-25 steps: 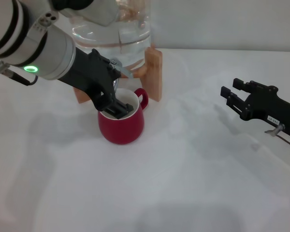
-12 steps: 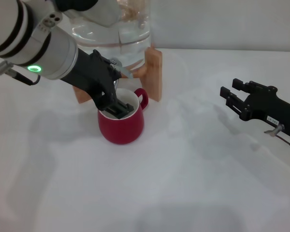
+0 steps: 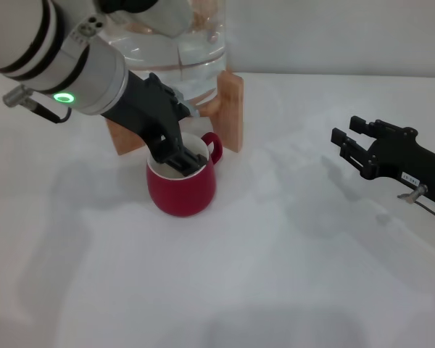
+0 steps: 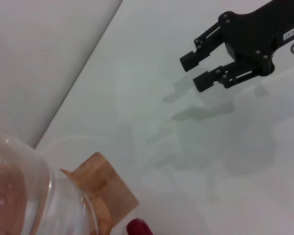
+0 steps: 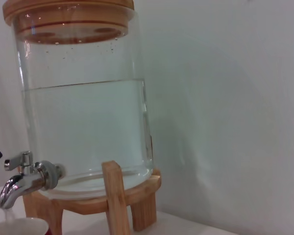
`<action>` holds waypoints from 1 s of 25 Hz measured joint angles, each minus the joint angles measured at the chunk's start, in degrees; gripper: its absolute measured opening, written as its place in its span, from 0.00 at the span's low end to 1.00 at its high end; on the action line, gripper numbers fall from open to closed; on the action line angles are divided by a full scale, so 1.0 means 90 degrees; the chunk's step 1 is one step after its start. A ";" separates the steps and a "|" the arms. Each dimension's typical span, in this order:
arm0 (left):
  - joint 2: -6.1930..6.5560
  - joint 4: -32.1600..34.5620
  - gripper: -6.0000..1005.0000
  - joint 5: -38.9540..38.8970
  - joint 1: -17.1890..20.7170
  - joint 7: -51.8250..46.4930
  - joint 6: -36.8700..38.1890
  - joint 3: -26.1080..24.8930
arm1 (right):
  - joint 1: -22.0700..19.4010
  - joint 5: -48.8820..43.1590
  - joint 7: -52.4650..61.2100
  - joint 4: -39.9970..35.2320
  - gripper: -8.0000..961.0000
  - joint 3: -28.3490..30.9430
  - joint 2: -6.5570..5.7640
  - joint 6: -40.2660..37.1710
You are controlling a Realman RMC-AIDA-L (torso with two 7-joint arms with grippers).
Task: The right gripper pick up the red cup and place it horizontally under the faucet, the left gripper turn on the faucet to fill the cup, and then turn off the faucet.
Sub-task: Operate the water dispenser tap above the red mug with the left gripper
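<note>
The left arm is shifting a little toward the jar compared with a second ago, its green light now sitting further right, while the left tool (image 3: 180, 158) is hanging right over the mouth of the red cup (image 3: 181, 185), at the faucet (image 5: 20, 182). Its fingers are spread wide. The arm is reaching down at a slant from the upper left, across the front of the glass jar (image 5: 85, 107).

The right tool (image 3: 351, 143) is holding the same spot as before, hovering above the white desk (image 3: 275, 275) well off to the right, fingers spread with nothing between them; the left wrist view is showing that gap clearly.

The red cup is standing upright on the desk, just in front of the wooden stand (image 3: 230, 109), directly under the spout. The right wrist view is catching a thin stream of water running from the spout toward the cup's white rim. The jar is holding clear water, roughly two-thirds up, under a wooden lid (image 5: 68, 10).
</note>
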 joint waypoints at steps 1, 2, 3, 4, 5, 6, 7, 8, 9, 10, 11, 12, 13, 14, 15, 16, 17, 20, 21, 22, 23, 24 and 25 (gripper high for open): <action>0.0000 -0.0045 0.81 0.0002 -0.0032 0.0011 0.0006 0.0000 | 0.0000 0.0000 0.0000 -0.0002 0.41 0.0000 -0.0001 0.0000; 0.0000 -0.0079 0.81 0.0008 -0.0056 0.0015 0.0015 0.0000 | 0.0000 0.0000 0.0000 -0.0002 0.41 0.0000 0.0000 0.0000; 0.0000 -0.0104 0.81 0.0012 -0.0072 0.0016 0.0027 0.0000 | 0.0000 0.0000 0.0000 -0.0004 0.41 0.0000 -0.0001 0.0000; 0.0000 -0.0117 0.81 0.0013 -0.0079 0.0018 0.0040 0.0001 | 0.0000 0.0000 0.0000 -0.0005 0.41 0.0000 -0.0001 0.0000; 0.0000 -0.0134 0.81 0.0014 -0.0087 0.0020 0.0066 0.0017 | 0.0000 0.0000 0.0000 -0.0004 0.41 0.0000 -0.0001 0.0000; 0.0000 -0.0136 0.81 0.0015 -0.0088 0.0020 0.0077 0.0028 | 0.0000 0.0000 0.0000 -0.0005 0.41 0.0000 -0.0001 0.0000; 0.0000 -0.0140 0.81 0.0016 -0.0089 0.0021 0.0089 0.0045 | 0.0000 0.0000 0.0000 -0.0004 0.41 0.0000 -0.0003 0.0000; 0.0000 -0.0145 0.81 0.0016 -0.0089 0.0021 0.0098 0.0059 | 0.0000 0.0000 0.0000 -0.0005 0.41 0.0000 -0.0006 0.0000; 0.0000 -0.0153 0.81 0.0017 -0.0090 0.0021 0.0108 0.0066 | 0.0000 0.0000 0.0000 -0.0005 0.41 0.0000 -0.0008 0.0000; 0.0000 -0.0165 0.81 0.0017 -0.0090 0.0021 0.0127 0.0068 | 0.0000 0.0000 0.0000 -0.0005 0.41 0.0000 -0.0009 0.0000; 0.0000 -0.0179 0.81 0.0017 -0.0090 0.0021 0.0140 0.0071 | 0.0000 0.0000 0.0000 -0.0005 0.41 0.0000 -0.0009 0.0000; 0.0000 -0.0189 0.81 0.0018 -0.0090 0.0021 0.0150 0.0072 | 0.0000 0.0000 0.0000 -0.0004 0.41 0.0000 -0.0009 0.0000; 0.0000 -0.0193 0.81 0.0018 -0.0090 0.0021 0.0156 0.0080 | 0.0000 0.0000 0.0000 -0.0003 0.41 0.0000 -0.0010 0.0000; 0.0000 -0.0198 0.81 0.0018 -0.0090 0.0021 0.0159 0.0090 | 0.0000 0.0000 0.0000 -0.0002 0.41 0.0000 -0.0010 0.0000; 0.0000 -0.0201 0.81 0.0018 -0.0090 0.0021 0.0162 0.0098 | 0.0000 0.0000 0.0000 -0.0002 0.41 0.0000 -0.0010 0.0000; 0.0000 -0.0204 0.81 0.0018 -0.0090 0.0021 0.0164 0.0112 | 0.0000 0.0000 0.0000 -0.0001 0.41 0.0000 -0.0011 0.0000; 0.0000 -0.0206 0.81 0.0018 -0.0090 0.0020 0.0169 0.0122 | 0.0000 0.0000 0.0000 0.0000 0.41 0.0000 -0.0011 0.0000; 0.0000 -0.0207 0.81 0.0018 -0.0090 0.0016 0.0199 0.0154 | 0.0000 0.0000 0.0000 0.0000 0.41 0.0000 -0.0010 0.0000; 0.0000 -0.0208 0.81 0.0018 -0.0089 0.0013 0.0213 0.0162 | 0.0000 0.0000 0.0000 -0.0003 0.41 0.0000 -0.0010 0.0000; 0.0000 -0.0209 0.81 0.0017 -0.0090 0.0012 0.0217 0.0165 | 0.0000 0.0000 0.0000 -0.0004 0.41 0.0000 -0.0011 0.0000; 0.0000 -0.0210 0.81 0.0017 -0.0090 0.0012 0.0223 0.0166 | 0.0000 0.0000 0.0000 -0.0004 0.41 0.0000 -0.0011 0.0000; 0.0000 -0.0211 0.81 0.0017 -0.0090 0.0011 0.0226 0.0166 | 0.0000 0.0000 0.0000 -0.0005 0.41 0.0000 -0.0011 0.0000; 0.0000 -0.0211 0.81 0.0017 -0.0089 0.0011 0.0229 0.0166 | 0.0000 0.0000 0.0000 -0.0004 0.41 0.0000 -0.0011 0.0000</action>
